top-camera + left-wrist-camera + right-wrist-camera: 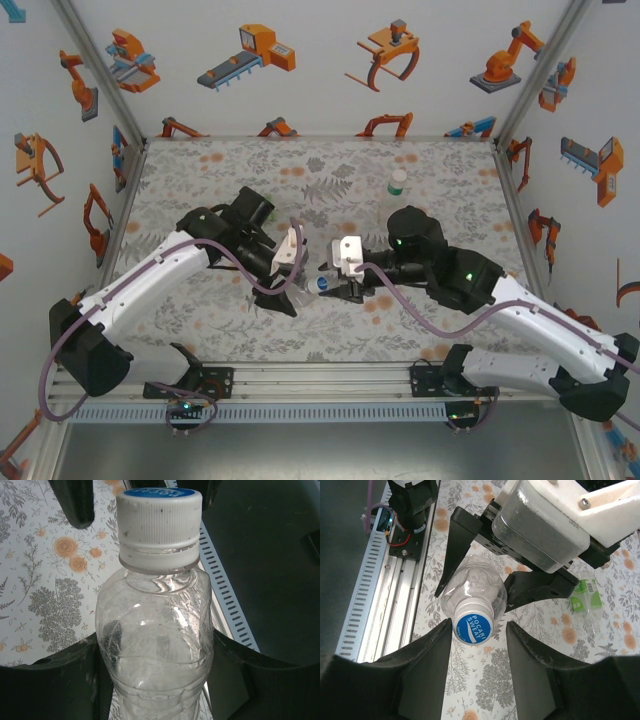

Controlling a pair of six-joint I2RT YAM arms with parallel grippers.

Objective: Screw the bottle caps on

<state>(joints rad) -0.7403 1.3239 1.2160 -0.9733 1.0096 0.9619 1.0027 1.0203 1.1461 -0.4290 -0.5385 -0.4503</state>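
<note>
Item 1, held bottle (155, 645): small clear plastic, crumpled at the shoulder, carried roughly level near the middle of the counter (220, 180) towards its near edge, neck pointing at the right arm (520, 310). The left jaws are clenched on its body, one dark finger pressed to each side. Item 2, blue-topped cap (473, 629): white ribbed skirt, blue printed disc on top, seated on the neck of the held bottle; how far it is threaded down cannot be told. The right jaws straddle this cap, one finger touching or just beside its rim, the other standing off with a visible gap, so they are not yet clamped on it. Item 3, second bottle (398, 184): upright on the counter at the far right, well apart from both arms, clear, with a green-and-white cap (399, 174) on top. Item 4, counter: covered in a grey leaf and orange flower print. Item 5, aluminium rail (385, 580): slotted, running along the near edge of the counter, with a black arm base bolted to it. Item 6, enclosure walls (330, 60): white, printed with orange robot figures.
</note>
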